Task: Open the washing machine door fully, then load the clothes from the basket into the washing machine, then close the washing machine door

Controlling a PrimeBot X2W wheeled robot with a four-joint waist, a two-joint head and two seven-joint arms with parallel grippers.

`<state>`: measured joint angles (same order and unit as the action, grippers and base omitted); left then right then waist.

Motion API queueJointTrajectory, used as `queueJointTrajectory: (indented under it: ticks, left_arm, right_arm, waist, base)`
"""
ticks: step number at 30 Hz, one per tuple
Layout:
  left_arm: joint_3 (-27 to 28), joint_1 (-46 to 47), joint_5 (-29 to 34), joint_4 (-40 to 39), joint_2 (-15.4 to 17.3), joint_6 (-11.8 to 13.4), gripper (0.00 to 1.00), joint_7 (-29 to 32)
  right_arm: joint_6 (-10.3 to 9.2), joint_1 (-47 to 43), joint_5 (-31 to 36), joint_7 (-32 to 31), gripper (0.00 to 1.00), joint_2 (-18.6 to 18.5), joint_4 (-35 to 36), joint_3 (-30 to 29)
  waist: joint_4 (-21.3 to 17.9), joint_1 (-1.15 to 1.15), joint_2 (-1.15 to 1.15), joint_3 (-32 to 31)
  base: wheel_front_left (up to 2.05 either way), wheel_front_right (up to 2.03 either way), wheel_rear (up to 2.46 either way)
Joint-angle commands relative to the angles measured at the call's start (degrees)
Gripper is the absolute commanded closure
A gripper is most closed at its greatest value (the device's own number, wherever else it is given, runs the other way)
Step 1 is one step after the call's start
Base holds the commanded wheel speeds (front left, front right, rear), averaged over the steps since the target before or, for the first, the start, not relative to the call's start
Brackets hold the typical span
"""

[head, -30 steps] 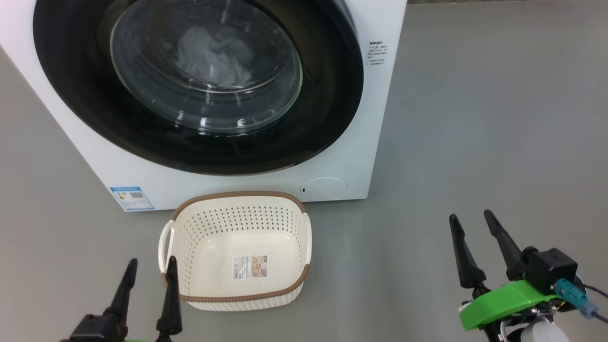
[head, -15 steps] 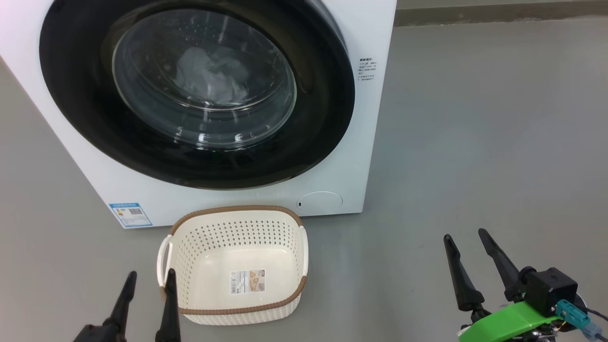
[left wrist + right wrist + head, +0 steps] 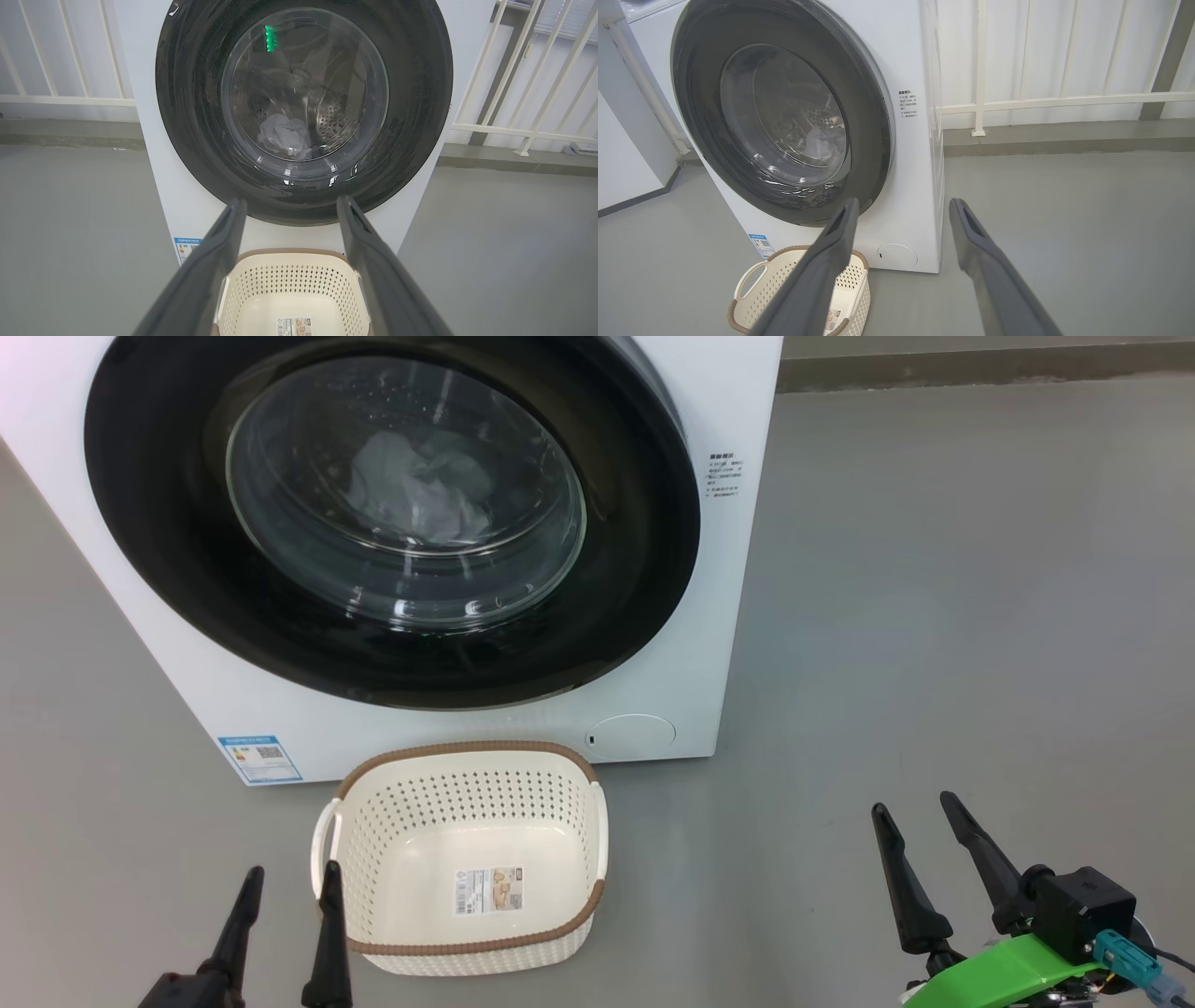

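Grey floor (image 3: 934, 616). I am holding left gripper (image 3: 291, 868) and right gripper (image 3: 913, 802) with fingers apart, empty. Bare basket (image 3: 467, 747) sitting at left gripper's three o'clock, nearer that arm; washing machine door (image 3: 644, 551) appearing shut at twelve, clothes (image 3: 420, 490) lying behind its glass.

Light was bright and even, glare streaked the door (image 3: 392, 513) at 6 o'clock, a green glint (image 3: 270, 38) sat at 11 o'clock, railings (image 3: 1064, 101) leaned at wrist-view edges.
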<state>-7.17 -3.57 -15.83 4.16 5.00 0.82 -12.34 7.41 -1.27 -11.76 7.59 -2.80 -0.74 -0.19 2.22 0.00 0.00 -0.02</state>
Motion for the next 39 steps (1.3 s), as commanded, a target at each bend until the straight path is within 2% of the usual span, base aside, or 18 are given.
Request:
queueJointTrajectory:
  ticks: [1,16,17,24,31,34,39]
  left_arm:
    - [1.8,0.7,-0.2,-1.7,1.0,0.4,0.00,0.0]
    - [1.4,0.7,-0.4,-2.0,1.3,1.0,0.00,-0.2]
    - [-0.4,-0.1,-0.1,-0.1,0.4,0.5,1.00,0.0]
    - [-1.0,-2.2,-0.3,4.8,-1.5,0.5,1.00,0.1]
    - [-0.2,-1.6,-4.6,5.1,-1.5,0.0,1.00,1.1]
    - [0.1,-1.3,-6.4,5.2,-1.5,-0.2,1.00,1.5]
    - [0.7,-0.8,-9.5,5.5,-1.5,-0.6,1.00,2.2]
  right_arm:
    - [0.08,0.7,-0.9,0.0,0.00,-0.1,1.7,1.4]
    - [0.08,0.8,-1.3,0.0,0.00,-0.1,1.5,1.3]
    - [0.00,0.0,-1.0,0.0,1.00,0.0,-0.2,-0.2]
    - [0.00,-1.9,-1.2,0.0,1.00,0.1,-5.8,-0.2]
    - [0.00,-1.5,-5.9,-0.6,1.00,-0.1,-6.0,-0.2]
    - [0.01,-1.3,-7.9,-0.8,1.00,-0.2,-6.3,-0.2]
    - [0.01,-0.8,-11.3,-1.2,1.00,-0.4,-6.6,-0.3]
  waist:
    - [0.0,0.00,0.00,0.0]
    - [0.3,0.00,0.00,-0.1]
    - [0.3,0.00,0.00,-0.1]
    - [0.3,0.00,0.00,-0.1]
    - [0.2,0.13,0.00,-0.3]
    - [0.1,0.03,0.00,-0.2]
    - [0.0,0.00,0.00,-0.1]
  base:
    - [0.00,0.00,0.00]
    - [0.00,0.00,0.00]
    - [0.00,0.00,0.00]
    - [0.00,0.00,0.00]
    - [0.00,0.00,0.00]
    - [0.00,0.00,0.00]
    - [0.00,0.00,0.00]
